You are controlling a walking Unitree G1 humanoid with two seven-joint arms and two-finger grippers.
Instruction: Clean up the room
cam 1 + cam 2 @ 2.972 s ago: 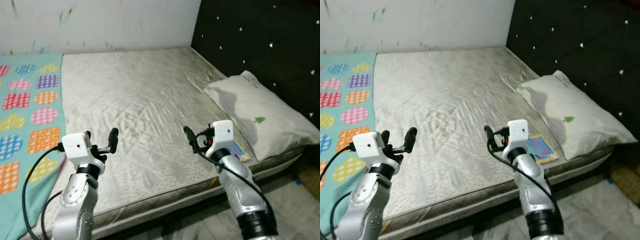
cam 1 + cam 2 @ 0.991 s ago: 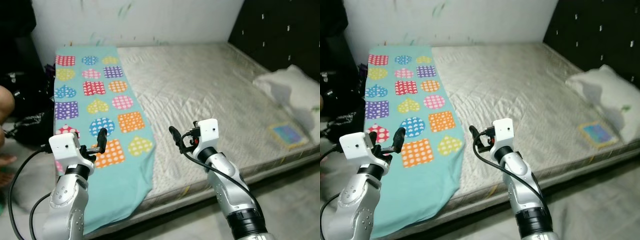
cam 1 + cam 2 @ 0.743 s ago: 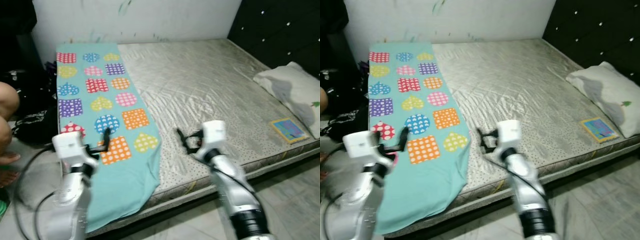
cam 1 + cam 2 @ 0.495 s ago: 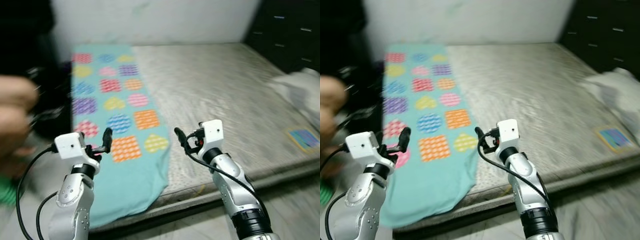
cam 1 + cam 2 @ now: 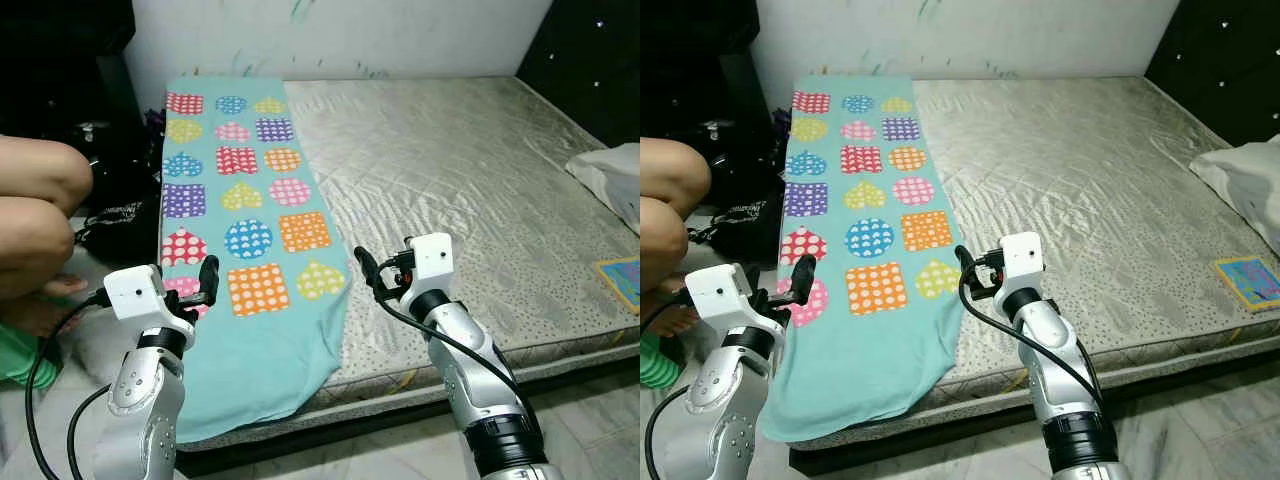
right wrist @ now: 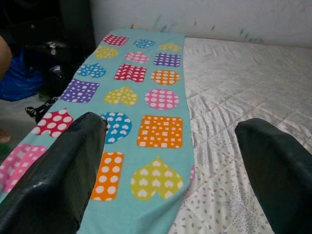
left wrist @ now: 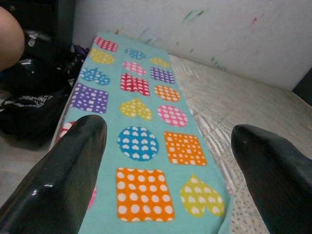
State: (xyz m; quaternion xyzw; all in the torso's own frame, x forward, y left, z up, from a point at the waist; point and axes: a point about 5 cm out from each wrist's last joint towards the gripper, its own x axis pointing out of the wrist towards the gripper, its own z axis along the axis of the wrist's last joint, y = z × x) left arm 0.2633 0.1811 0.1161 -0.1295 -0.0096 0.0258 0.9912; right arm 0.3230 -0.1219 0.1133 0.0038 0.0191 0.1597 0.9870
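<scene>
Teal blanket [image 5: 255, 270] with coloured hearts, circles and squares, spread flat along one side of the mattress [image 5: 470, 190], near end drooping over the bed's edge toward the floor; likely the thing to be tidied, though nothing in the task says so outright. Just ahead of and below both pairs of fingers, not touched by either. Left gripper [image 7: 165, 161] raised over the hanging corner, jaws spread wide, nothing between them. Right gripper [image 6: 170, 161] held level near the blanket's inner border where cloth meets bare mattress, jaws equally wide and empty; both seemingly poised for a two-handed pick-up of the near hem. Well off beyond the right jaws: a pillow [image 5: 612, 180] and a small colourful book [image 5: 1247, 280] by the mattress edge. Off past the left jaws: a crouching person's knees [image 5: 35, 215] and dark bags [image 5: 110, 215] on the floor.
</scene>
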